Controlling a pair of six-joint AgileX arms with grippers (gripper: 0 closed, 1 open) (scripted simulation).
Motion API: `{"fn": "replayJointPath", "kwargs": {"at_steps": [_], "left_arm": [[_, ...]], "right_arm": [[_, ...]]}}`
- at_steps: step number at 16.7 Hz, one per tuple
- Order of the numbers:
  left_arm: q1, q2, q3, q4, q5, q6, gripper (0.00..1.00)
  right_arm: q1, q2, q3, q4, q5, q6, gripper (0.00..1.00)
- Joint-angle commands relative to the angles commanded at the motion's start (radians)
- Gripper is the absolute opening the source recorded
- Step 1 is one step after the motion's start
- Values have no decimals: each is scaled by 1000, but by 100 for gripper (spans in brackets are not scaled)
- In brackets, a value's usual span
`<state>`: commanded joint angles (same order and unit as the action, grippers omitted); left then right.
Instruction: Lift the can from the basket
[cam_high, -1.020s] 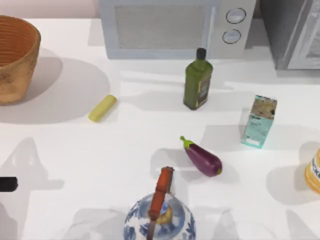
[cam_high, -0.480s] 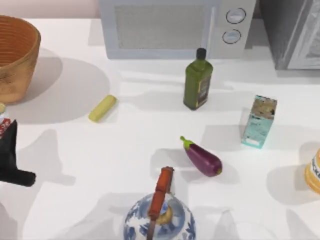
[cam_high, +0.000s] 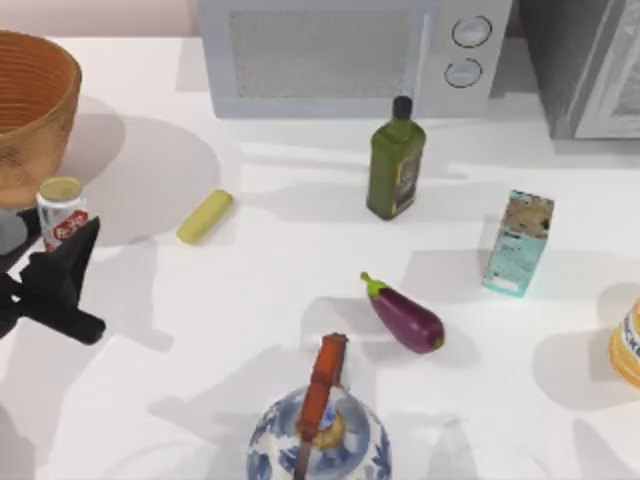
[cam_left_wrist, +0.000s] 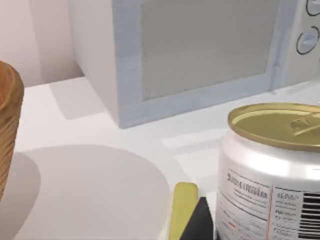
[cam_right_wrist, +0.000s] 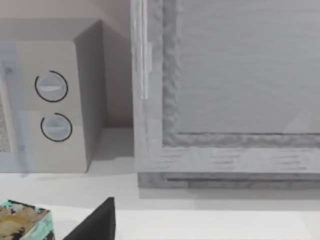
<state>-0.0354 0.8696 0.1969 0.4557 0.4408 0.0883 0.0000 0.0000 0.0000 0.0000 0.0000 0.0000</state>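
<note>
Left gripper (cam_high: 62, 243) grasps the can (cam_high: 61, 212), raised just outside the basket (cam_high: 30, 120), toward the stick (cam_high: 205, 217).

White table (cam_high: 250, 300) with soft shadows, pale pink wall (cam_high: 100, 18) behind, grey cabinet (cam_high: 590, 70) at right rear

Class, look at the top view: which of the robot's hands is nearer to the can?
The left. The left hand is right at the can, beside the basket at the table's left edge. The right hand is out of view, far across the table.
</note>
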Motion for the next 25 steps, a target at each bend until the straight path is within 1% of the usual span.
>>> {"fn": "replayJointPath", "kwargs": {"at_steps": [14,25], "left_arm": [[-41,688,255,379,381,24,0],[-64,1131,470,641,679,16,0]], "right_arm": [[0,0,0,0,0,0,100],[0,0,0,0,0,0,100]]}}
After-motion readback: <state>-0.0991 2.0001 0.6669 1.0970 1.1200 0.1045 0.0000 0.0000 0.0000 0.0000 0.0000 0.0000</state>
